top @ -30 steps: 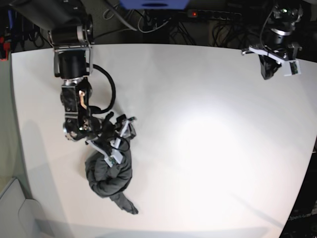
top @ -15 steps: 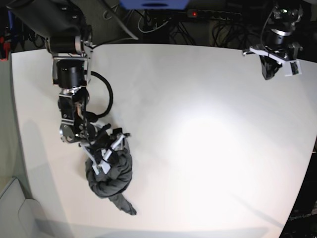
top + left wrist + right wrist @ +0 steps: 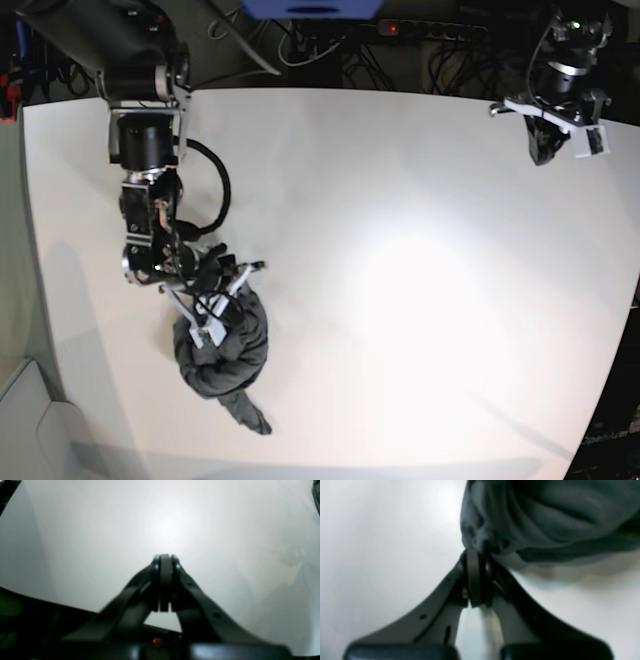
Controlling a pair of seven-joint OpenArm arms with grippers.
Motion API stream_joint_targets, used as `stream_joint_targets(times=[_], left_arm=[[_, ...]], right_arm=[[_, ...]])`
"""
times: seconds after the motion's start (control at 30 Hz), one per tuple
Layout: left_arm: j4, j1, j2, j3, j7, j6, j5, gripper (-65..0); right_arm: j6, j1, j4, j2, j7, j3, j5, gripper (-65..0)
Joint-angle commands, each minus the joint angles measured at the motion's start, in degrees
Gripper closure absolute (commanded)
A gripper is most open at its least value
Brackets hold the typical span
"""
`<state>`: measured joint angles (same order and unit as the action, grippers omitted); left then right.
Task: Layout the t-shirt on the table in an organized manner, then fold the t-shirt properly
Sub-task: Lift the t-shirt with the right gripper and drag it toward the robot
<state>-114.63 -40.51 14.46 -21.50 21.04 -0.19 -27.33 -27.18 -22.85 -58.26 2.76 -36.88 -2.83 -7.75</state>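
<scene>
Shirt (image 3: pixel 222 350) is a balled lump at 8 o'clock on the counter (image 3: pixel 420 260). My right fingers (image 3: pixel 476 552) are clamped on a bunched fold at its edge. My left fingers (image 3: pixel 165 560) are pressed together on nothing, parked at 1 o'clock.

Risks: the thin pinch could slip on lifting, or the whole wad could rise without unrolling.

Hidden: collar, sleeves, label, and how many layers I hold. The wrist view is blurred.

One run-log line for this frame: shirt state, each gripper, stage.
t-shirt: bunched heap on table | right gripper: shut on t-shirt edge | left gripper: shut, empty, over bare table | stage: layout not done
</scene>
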Motion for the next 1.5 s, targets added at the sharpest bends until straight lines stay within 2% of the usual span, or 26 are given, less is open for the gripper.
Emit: stream_joint_targets(times=[0.0,0.33,0.63,0.77,0.9,0.97,1.03,1.3,1.47], left_arm=[[-0.8,-0.3,0.6,-1.3,-1.1,0.2,-0.3,-0.2],[-0.9,-0.4,0.6,-1.7,-1.2,0.2,-0.3,-0.2],[-0.9,-0.9,0.6,-1.7,-1.2,0.2,-0.3,-0.2],[-1.0,-1.7,0.6,-1.7,-1.3,0.2,-0.3,-0.2],[-1.1,-1.8,0.6,-1.7,-1.3,0.2,-0.3,-0.2],[-1.1,-1.8,0.6,-1.7,-1.3,0.2,-0.3,-0.2],[-1.1,-2.3,0.6,-1.7,-1.3,0.2,-0.3,-0.2],[-1.2,-2.5,0.6,-1.7,-1.3,0.2,-0.4,-0.2],[-1.2,-2.5,0.6,-1.7,-1.3,0.2,-0.4,-0.2]], right_arm=[[-0.3,-1.3,-4.4,1.1,-0.3,-0.2,-0.6,0.0],[-0.5,-2.5,-32.2,1.4,-12.7,0.0,-0.6,0.0],[-6.9,-9.9,-45.2,2.1,-24.4,-0.1,-0.6,0.0],[-7.6,-12.3,-49.6,2.1,-30.0,0.1,-0.6,0.0],[-8.3,-11.8,-53.0,1.7,-31.9,0.7,-0.6,0.0],[-11.3,-10.6,-53.0,1.1,-32.0,1.5,-0.6,0.0],[-12.8,-9.4,-53.2,1.0,-32.3,1.8,-0.6,0.0],[-12.8,-5.9,-53.2,-0.1,-36.7,1.9,-0.6,0.0],[-12.8,0.9,-53.1,-2.6,-38.1,2.0,-0.6,0.0]])
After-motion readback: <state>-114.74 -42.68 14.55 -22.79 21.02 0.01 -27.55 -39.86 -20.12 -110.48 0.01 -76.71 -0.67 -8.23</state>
